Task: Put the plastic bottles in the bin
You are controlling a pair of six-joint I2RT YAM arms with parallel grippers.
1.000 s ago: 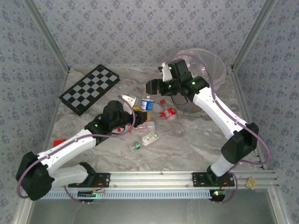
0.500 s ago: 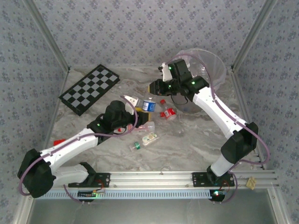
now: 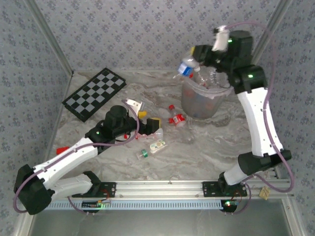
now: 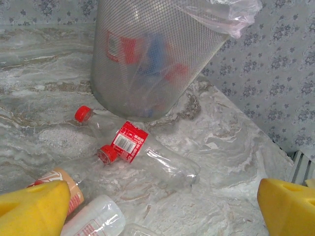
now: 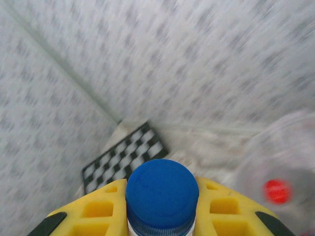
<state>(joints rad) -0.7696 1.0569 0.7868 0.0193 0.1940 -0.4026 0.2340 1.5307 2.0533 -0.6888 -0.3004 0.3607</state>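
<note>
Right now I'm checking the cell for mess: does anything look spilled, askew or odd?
Loose plastic bottles lie on their sides on the table beside the upright bin; its liner bunches unevenly over the rim.

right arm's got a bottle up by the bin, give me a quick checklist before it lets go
1. Grip: ok. The right gripper is shut on the blue-capped bottle, cap showing between its pads.
2. Bottle over the opening: cannot tell. The top view puts it near the rim of the bin, not plainly over the middle.
3. Bin upright: ok. It stands upright with bottles already inside.
4. Other arm out of the way: ok. The left gripper is open, well above the table, apart from the bin.
5. All bottles binned: not ok. The red-labelled bottle and others lie on the table.
</note>
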